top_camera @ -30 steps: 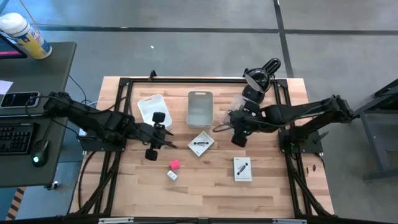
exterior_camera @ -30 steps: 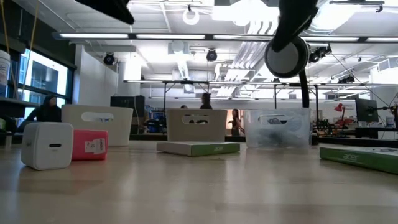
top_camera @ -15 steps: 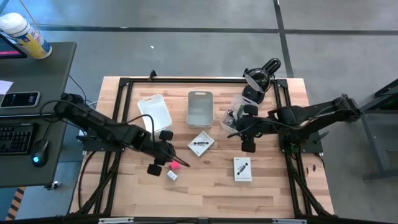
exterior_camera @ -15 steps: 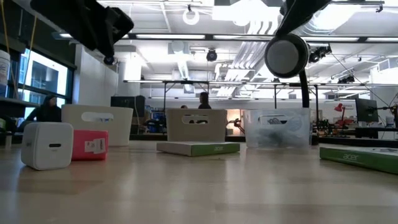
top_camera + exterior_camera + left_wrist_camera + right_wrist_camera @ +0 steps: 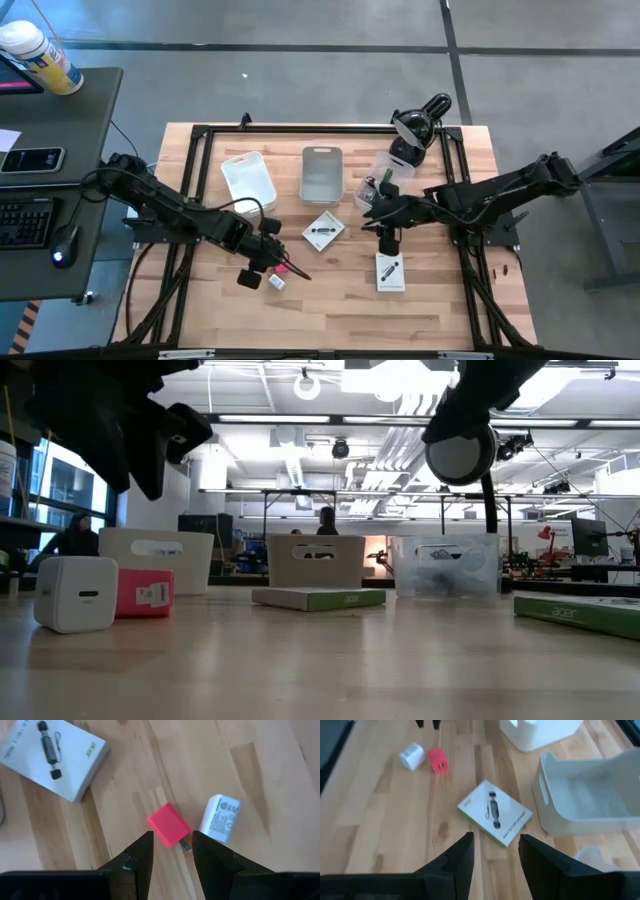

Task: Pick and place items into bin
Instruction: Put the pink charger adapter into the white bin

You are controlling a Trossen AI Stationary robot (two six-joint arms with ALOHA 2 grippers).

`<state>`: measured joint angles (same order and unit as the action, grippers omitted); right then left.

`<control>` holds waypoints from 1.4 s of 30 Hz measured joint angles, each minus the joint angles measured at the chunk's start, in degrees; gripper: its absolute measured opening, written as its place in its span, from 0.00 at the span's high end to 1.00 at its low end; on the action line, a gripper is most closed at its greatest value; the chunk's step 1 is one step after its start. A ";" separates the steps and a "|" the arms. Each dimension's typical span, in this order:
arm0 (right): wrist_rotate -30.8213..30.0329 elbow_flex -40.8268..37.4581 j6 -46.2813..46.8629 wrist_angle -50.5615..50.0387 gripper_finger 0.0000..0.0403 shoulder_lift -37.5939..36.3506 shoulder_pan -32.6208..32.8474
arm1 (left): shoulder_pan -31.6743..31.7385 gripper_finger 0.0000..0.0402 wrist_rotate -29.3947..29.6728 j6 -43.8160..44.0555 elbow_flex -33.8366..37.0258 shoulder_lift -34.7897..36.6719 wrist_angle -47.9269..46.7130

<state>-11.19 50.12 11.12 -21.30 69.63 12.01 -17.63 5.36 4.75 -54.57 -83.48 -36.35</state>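
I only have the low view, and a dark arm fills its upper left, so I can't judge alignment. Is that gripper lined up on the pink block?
Observer: Yes. The left wrist view shows the left gripper open and empty, with the pink block right at the gap between its fingers.
Operator: How close is the white charger?
Observer: The white charger lies beside the block, with a narrow strip of bare wood between them.
Operator: And the right arm?
Observer: From above, the right gripper hangs open between the white card by the bins and the white card nearer the front edge. It holds nothing.
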 joint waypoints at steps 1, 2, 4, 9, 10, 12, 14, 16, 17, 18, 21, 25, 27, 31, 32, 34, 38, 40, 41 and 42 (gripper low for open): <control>-0.24 -0.44 0.19 0.16 0.64 0.00 0.00 | -0.01 0.70 0.01 0.02 0.00 -0.39 0.05; -0.28 -0.80 0.34 0.22 0.64 0.00 -0.02 | 0.00 0.70 0.00 -0.03 0.00 -0.87 -0.03; -0.31 -1.50 0.39 0.18 0.64 0.00 -0.11 | 0.00 0.70 -0.24 -0.87 0.00 -1.60 -0.28; -0.36 -2.33 0.39 -0.46 0.65 0.00 -0.19 | 0.00 0.70 -3.13 -4.71 0.00 -3.74 0.63; -0.34 -2.38 0.39 -1.00 0.65 0.00 -0.31 | -0.02 0.70 -3.45 -4.97 0.00 -4.04 0.60; -0.05 -2.40 0.39 -1.50 0.65 0.00 -0.64 | 0.00 0.70 -3.62 -4.60 0.00 -4.65 0.71; 0.17 -2.40 0.39 -1.84 0.65 0.00 -0.99 | 0.01 0.70 -3.59 -4.04 0.01 -5.02 0.71; 0.25 -2.40 0.46 -1.98 0.65 0.00 -1.18 | 0.04 0.70 -3.39 -2.50 0.00 -5.31 1.19; 0.25 -2.40 0.48 -1.94 0.65 0.00 -1.18 | 0.15 0.70 -3.38 -1.54 0.00 -5.55 1.22; 0.26 -2.40 0.49 -1.92 0.65 0.00 -1.18 | 0.43 0.70 -3.40 -0.57 0.02 -5.73 0.99; 0.46 -2.38 0.83 -1.94 0.65 0.00 -1.16 | 0.46 0.70 -3.34 2.63 0.00 -6.52 1.21; 0.46 -2.35 1.71 -1.70 0.65 0.00 -1.16 | 1.16 0.70 -3.78 5.10 0.00 -8.39 4.02; 0.46 -2.33 2.10 -1.72 0.65 0.00 -1.16 | 1.41 0.70 -4.20 6.34 0.00 -8.98 5.42; 0.96 -2.33 2.96 -1.58 0.65 0.00 -1.16 | 1.96 0.70 -3.39 9.14 0.05 -9.97 5.71; 1.22 -2.33 3.27 -1.61 0.65 0.00 -1.16 | 1.97 0.70 -3.00 9.28 0.01 -10.11 6.08; 1.49 -2.33 3.43 -1.62 0.65 0.00 -1.16 | 1.96 0.70 -2.75 9.35 0.02 -10.19 5.72; 1.59 -2.33 3.45 -1.66 0.65 0.00 -1.12 | 1.90 0.68 -2.77 10.42 0.00 -10.19 5.77; 1.58 -2.33 3.45 -1.66 0.65 0.00 -1.11 | 1.92 0.65 -2.75 10.54 0.00 -10.19 5.83; 1.58 -2.33 3.45 -1.66 0.65 0.00 -1.11 | 1.92 0.63 -2.75 10.57 0.00 -10.19 5.80; 1.58 -2.33 3.44 -1.66 0.65 0.00 -1.11 | 1.92 0.61 -2.75 10.75 0.00 -10.19 5.79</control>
<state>-9.61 47.79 14.55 -22.96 69.63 10.90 -15.70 2.61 15.51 -54.57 -93.67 -30.56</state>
